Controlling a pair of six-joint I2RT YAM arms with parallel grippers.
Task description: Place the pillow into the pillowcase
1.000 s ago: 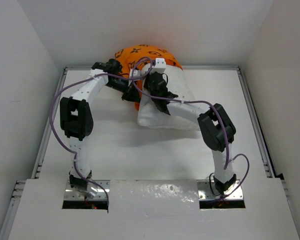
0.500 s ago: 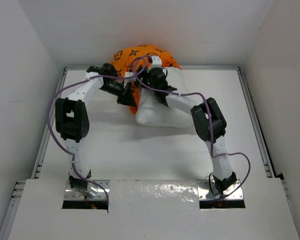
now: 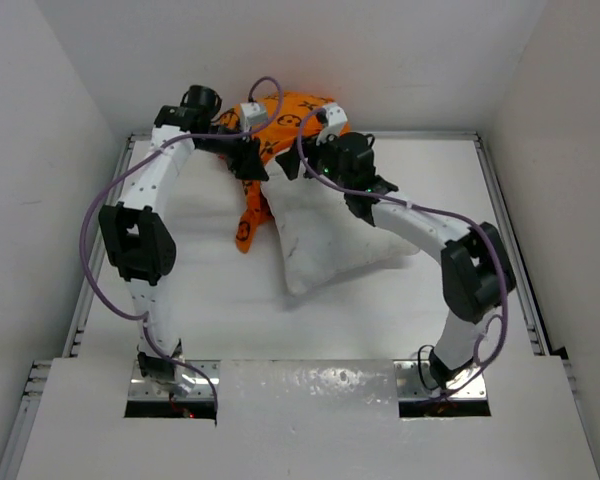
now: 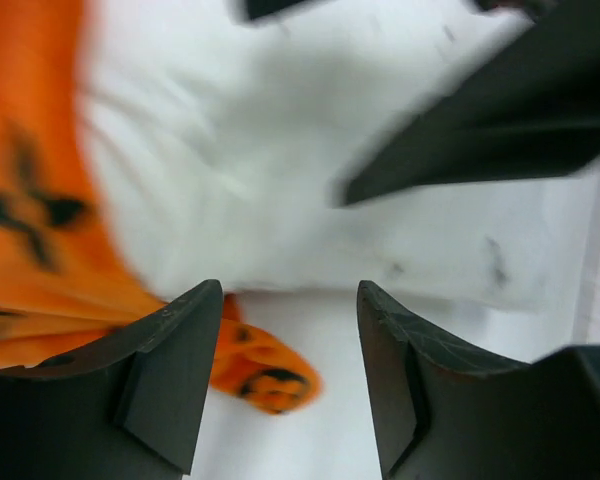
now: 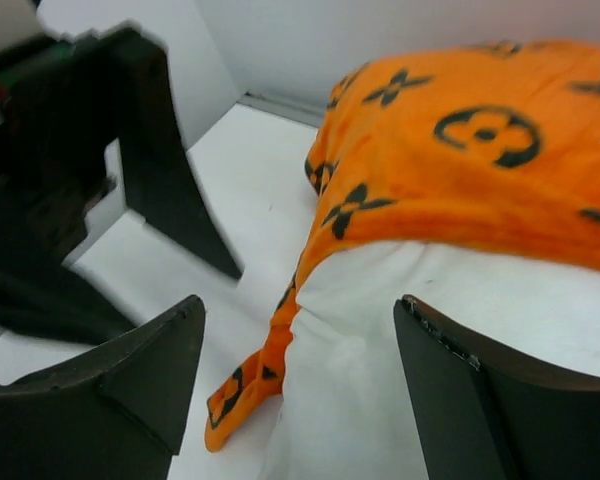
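Your two hands have let go since a second ago. The pillow [image 3: 330,235] has slid nearer the arm bases and turned slantwise.

The left hand [image 3: 248,165] is spread and holds nothing, just beside the pillow's far left corner. The right hand [image 3: 290,165] is spread wide too, empty, over the pillow's far end.

You have one pillow, one pillowcase [image 3: 285,112] and two hands. The pillowcase covers only the pillow's far end, by the back wall. An orange strip of it lies along the pillow's left edge. Bare bench [image 3: 190,290] lies left of the pillow and on its near side.
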